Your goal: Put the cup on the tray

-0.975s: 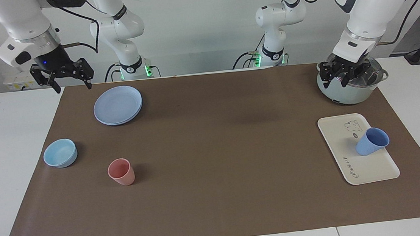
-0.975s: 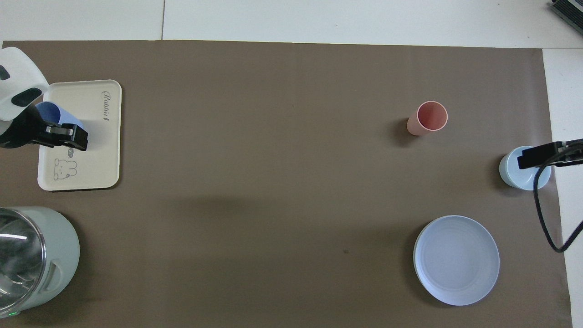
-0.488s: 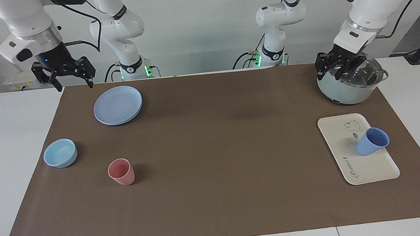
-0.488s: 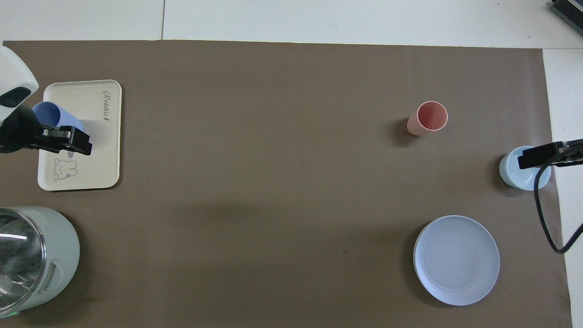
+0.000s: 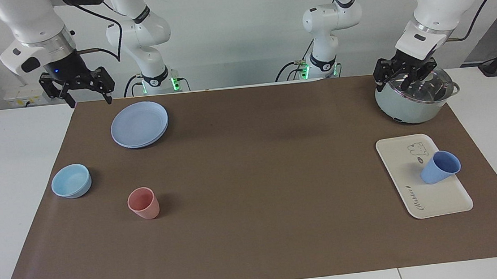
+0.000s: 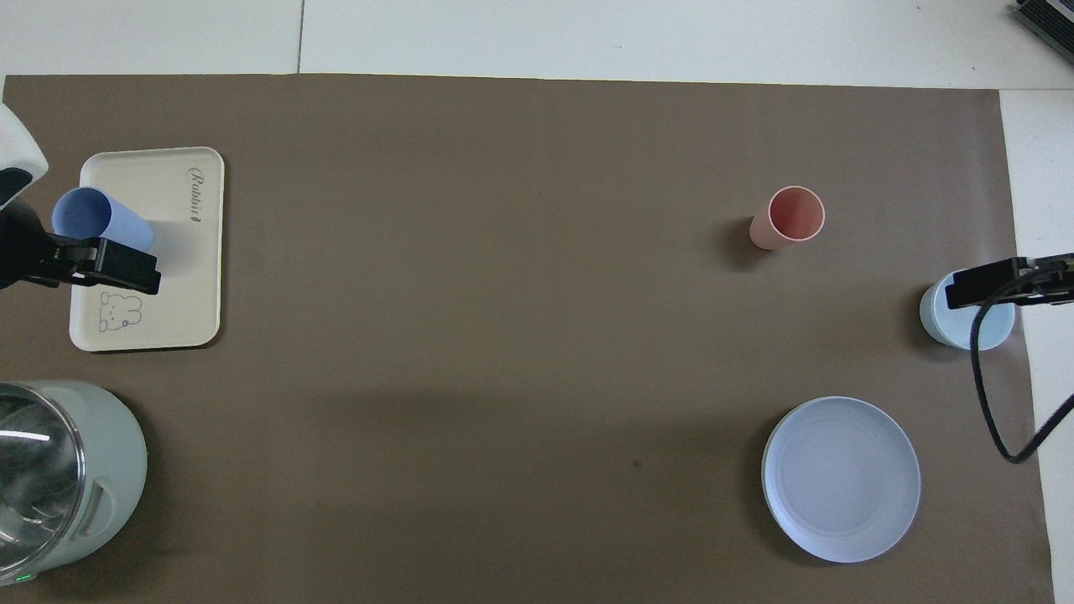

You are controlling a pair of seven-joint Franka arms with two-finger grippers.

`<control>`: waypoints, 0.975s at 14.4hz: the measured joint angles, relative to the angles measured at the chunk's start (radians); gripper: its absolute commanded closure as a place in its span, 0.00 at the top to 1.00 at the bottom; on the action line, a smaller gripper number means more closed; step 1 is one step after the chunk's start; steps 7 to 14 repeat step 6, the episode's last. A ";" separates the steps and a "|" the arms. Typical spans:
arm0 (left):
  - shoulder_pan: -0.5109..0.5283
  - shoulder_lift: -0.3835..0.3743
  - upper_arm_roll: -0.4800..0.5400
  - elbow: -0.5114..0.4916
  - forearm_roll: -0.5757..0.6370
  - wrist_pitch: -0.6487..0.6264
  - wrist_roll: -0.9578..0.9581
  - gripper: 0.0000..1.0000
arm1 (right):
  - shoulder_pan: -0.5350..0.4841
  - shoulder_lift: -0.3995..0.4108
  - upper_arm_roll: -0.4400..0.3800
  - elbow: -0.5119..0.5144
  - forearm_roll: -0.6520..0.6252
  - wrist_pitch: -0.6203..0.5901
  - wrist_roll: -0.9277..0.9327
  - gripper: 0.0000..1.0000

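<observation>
The cup [image 5: 440,167] sits upright near the tray [image 5: 434,202]'s middle. Left gripper [image 5: 401,80] and right gripper [image 5: 76,86] hang empty, fingers apart.

- The cup [image 5: 440,167] [image 6: 99,221]: periwinkle-blue tapered tumbler, no handle. It stood on the tray, upright, mouth up, free of any grip.
- The tray [image 5: 420,196] [image 6: 180,302]: flat, cream-white, rounded corners, animal print and cursive script. It lay toward the left arm's end of the table.
</observation>
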 measured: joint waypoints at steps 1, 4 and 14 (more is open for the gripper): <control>0.000 -0.003 0.001 0.001 0.001 0.001 0.000 1.00 | 0.000 0.000 0.000 0.000 0.000 0.000 0.022 1.00; 0.000 -0.004 0.001 0.004 0.004 0.006 0.000 1.00 | 0.000 0.000 0.000 0.000 0.000 0.000 0.074 1.00; 0.001 -0.004 0.001 0.004 0.005 0.010 0.000 1.00 | 0.000 0.000 0.000 0.000 0.000 0.000 0.077 1.00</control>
